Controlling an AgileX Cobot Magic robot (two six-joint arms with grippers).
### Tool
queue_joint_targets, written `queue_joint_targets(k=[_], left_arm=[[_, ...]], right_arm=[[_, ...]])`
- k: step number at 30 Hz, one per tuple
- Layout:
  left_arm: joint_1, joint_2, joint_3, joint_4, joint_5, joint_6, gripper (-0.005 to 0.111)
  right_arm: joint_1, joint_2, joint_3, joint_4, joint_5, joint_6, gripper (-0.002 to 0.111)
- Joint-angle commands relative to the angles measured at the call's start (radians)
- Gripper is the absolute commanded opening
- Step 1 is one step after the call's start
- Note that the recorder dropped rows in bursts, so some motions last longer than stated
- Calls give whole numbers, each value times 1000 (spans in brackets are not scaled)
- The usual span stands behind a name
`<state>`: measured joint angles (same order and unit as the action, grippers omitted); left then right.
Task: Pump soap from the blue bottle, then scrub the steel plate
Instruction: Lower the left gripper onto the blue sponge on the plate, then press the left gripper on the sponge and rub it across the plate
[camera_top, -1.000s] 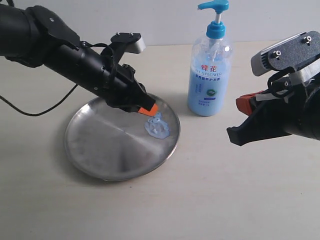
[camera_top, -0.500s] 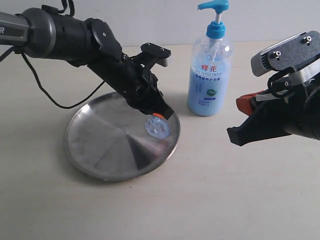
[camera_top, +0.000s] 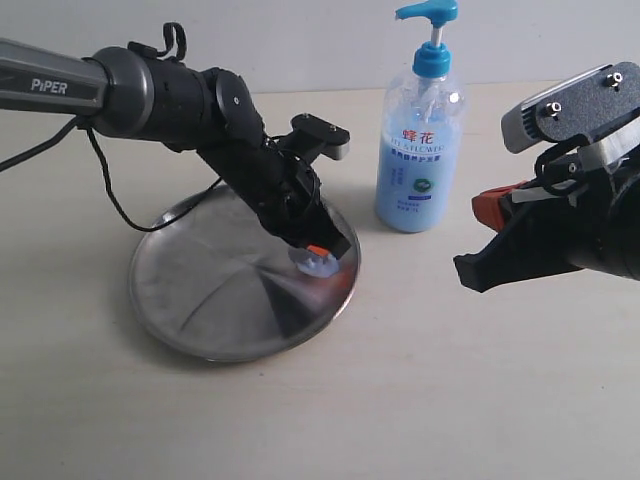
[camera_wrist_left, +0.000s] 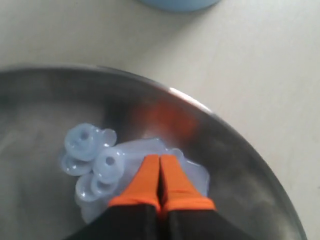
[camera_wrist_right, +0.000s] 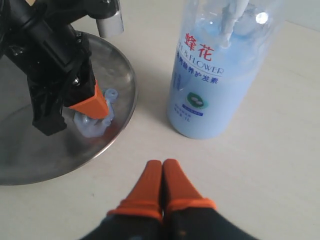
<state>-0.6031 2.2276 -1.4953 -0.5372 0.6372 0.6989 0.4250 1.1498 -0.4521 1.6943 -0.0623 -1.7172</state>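
The left hand (camera_wrist_left: 160, 171) is pinched closed, tips in the soap (camera_wrist_left: 92, 150), probably for scrubbing the steel plate (camera_top: 190, 300) (right hand (camera_wrist_right: 162, 177) closed too, idle).

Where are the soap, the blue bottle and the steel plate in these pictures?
soap (camera_wrist_left: 82, 142), left wrist view, on a round curl of the pale blue blob.
blue bottle (camera_top: 418, 165), exterior view, on the label at mid body.
steel plate (camera_top: 195, 290), exterior view, on the bare floor of the plate.

One steel plate (camera_top: 190, 290); one blue bottle (camera_top: 418, 170); one soap blob (camera_wrist_left: 92, 155); two claws: left claw (camera_wrist_left: 160, 172), right claw (camera_wrist_right: 162, 175).
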Motion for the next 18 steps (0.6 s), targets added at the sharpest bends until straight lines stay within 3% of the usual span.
queue_joint_targets(k=[1,7,11,18], left_arm=[[-4,14,-7,6,-75,-39,0],[-4,16,-7,44,-148,-109,0],[-4,16,-7,60,-141,-117,0],[-4,16,-7,212,-87,-220,0]], right_arm=[[0,-7,-4,-5,3,-9,0],[0,-7,-4,-5,3,-9,0],[0,-7,-4,-5,3,-9,0],[0,-7,-4,-5,3,-9,0]])
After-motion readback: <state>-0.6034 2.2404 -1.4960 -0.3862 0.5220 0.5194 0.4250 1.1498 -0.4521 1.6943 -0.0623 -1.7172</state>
